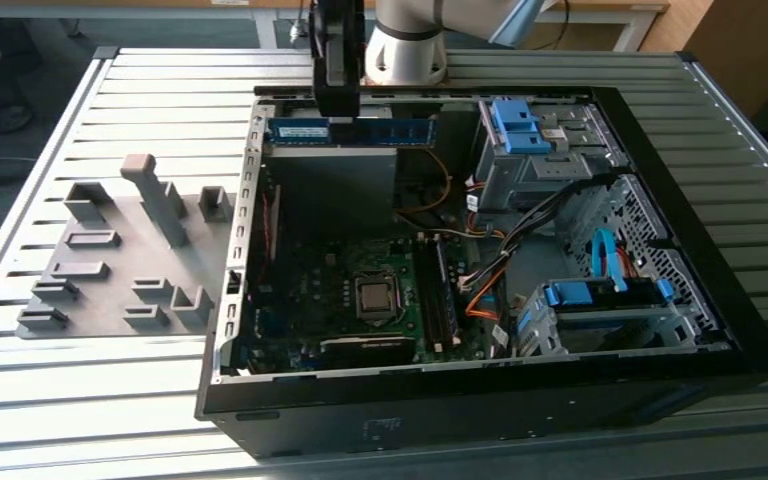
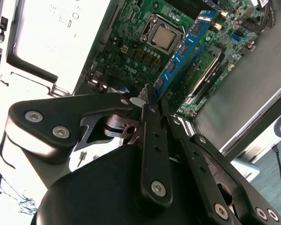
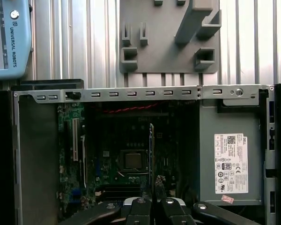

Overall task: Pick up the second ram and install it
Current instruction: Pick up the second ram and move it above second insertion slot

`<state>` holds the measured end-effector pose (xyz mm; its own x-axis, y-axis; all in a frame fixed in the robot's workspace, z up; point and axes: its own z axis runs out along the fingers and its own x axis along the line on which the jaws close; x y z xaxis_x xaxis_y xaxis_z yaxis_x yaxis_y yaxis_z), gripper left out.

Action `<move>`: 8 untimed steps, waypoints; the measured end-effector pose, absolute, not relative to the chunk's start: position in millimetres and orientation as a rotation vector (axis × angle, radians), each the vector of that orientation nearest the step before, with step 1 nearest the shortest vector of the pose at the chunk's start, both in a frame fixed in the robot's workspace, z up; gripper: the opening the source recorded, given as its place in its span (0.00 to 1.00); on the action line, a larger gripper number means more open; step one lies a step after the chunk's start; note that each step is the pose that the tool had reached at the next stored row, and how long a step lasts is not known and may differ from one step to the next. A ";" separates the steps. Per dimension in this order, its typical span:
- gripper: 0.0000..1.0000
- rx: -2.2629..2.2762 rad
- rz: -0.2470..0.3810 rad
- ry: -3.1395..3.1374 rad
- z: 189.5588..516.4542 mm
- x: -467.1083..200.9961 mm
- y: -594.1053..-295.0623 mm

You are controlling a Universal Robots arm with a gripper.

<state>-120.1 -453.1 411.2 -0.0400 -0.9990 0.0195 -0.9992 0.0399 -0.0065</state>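
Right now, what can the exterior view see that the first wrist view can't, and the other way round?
Exterior view, not first wrist view: the bright blue drive clips and the long flat side of the second ram. First wrist view, not exterior view: the white label on the silver box, and the second ram edge-on. Both: the fingers shut on the second ram above the open computer case, the motherboard, and the grey holder tray.

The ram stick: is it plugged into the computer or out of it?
Out. The gripper is shut on the second ram, holding it in the air above the motherboard, not seated in any slot.
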 end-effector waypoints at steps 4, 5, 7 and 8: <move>0.14 2.169 0.028 -2.258 411.2 -114.4 -453.1; 0.14 2.169 0.028 -2.258 411.2 -112.9 -453.0; 0.14 2.169 0.027 -2.258 411.2 -110.1 -453.1; 0.14 2.169 0.027 -2.258 411.2 -108.6 -453.0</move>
<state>-108.6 -453.0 411.2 -0.0401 -0.9990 0.0196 -0.9992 0.0400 -0.0053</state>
